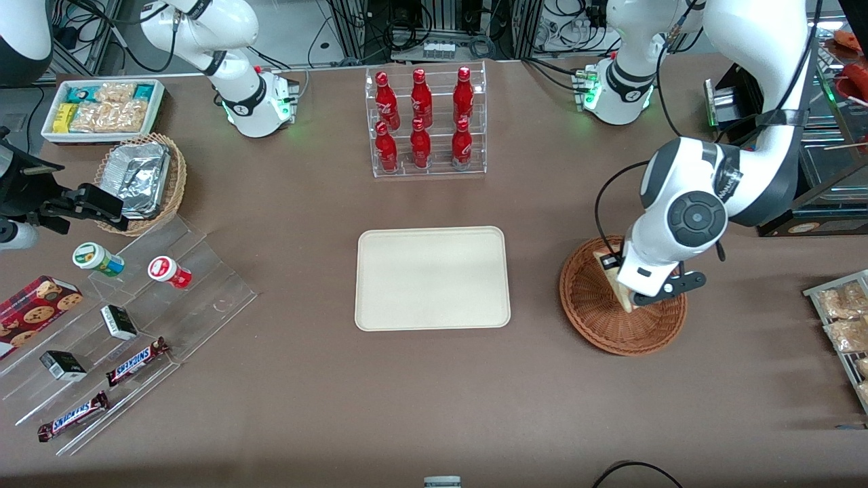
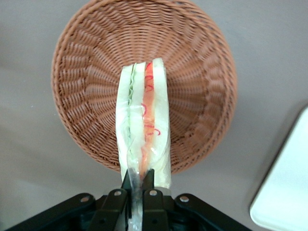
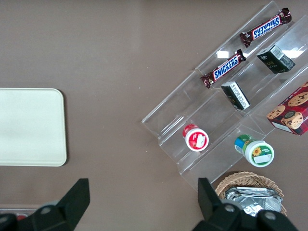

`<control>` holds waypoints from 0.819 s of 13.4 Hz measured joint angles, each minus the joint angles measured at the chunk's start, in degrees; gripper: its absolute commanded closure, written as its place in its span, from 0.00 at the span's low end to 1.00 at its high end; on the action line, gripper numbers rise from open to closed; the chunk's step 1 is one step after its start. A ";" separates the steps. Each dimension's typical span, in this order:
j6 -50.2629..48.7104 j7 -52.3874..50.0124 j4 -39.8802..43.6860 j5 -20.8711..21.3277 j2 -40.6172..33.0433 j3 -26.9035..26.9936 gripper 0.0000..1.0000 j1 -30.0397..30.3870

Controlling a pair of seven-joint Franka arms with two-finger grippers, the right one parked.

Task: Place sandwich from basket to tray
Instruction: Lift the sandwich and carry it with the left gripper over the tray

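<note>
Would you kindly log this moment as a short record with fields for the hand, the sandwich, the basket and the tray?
hand: the left arm's hand is over the basket, shut on the sandwich
sandwich: the sandwich is pinched at one end, filling edge facing the wrist camera, above the basket's bowl
basket: the reddish-brown wicker basket sits toward the working arm's end of the table, nothing else seen in it
tray: the cream tray lies mid-table beside the basket, bare
stage: sandwich gripped, not yet on the tray

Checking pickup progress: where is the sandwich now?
The sandwich is clamped in the left arm's pincer just above the basket, toward the working arm's end, beside the tray.
</note>
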 measured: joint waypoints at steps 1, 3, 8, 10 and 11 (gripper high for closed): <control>-0.03 0.80 0.24 -0.01 0.00 -1.13 1.00 -0.07; -0.02 1.05 0.33 -0.02 0.02 -3.81 1.00 -0.23; 1.60 1.51 1.25 -4.10 1.21 -8.14 1.00 -0.39; 3.39 1.52 1.60 -4.27 2.95 -10.52 1.00 -0.49; 4.11 1.54 1.69 -4.26 4.00 -11.65 1.00 -0.53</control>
